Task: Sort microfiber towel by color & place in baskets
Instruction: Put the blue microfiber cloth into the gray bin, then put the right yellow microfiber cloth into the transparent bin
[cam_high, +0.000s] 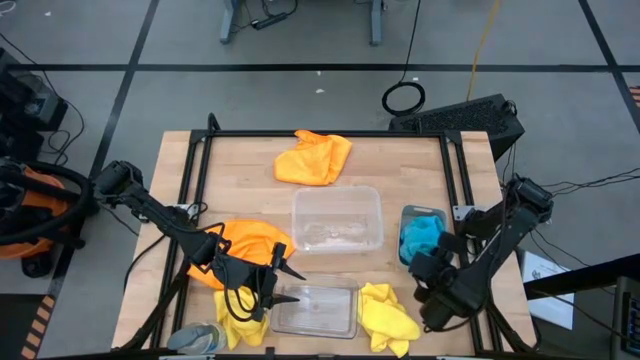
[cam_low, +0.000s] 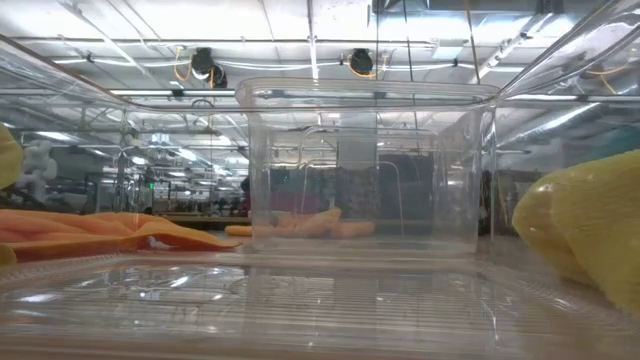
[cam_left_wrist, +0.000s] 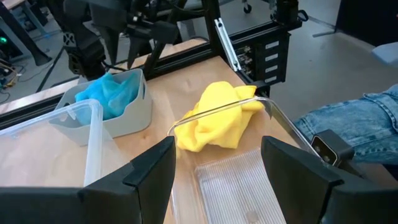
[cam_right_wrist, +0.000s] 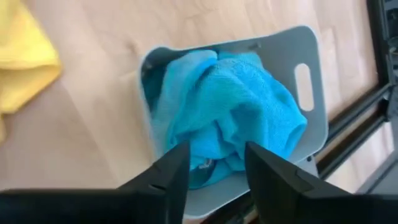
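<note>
Overhead, wooden worktop (cam_high: 250, 190) on grey floor carries three baskets (cam_high: 337, 219) and visible towels: two orange (cam_high: 313, 158), two yellow (cam_high: 388, 315), blue (cam_high: 421, 236) in the right-edge tub. Left claw (cam_left_wrist: 217, 165) open, empty. Right claw (cam_right_wrist: 216, 163) open above blue.

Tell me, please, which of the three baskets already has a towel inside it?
The narrow greyish basket at the table's right edge: it holds blue towel, while both wide clear baskets hold none.
</note>
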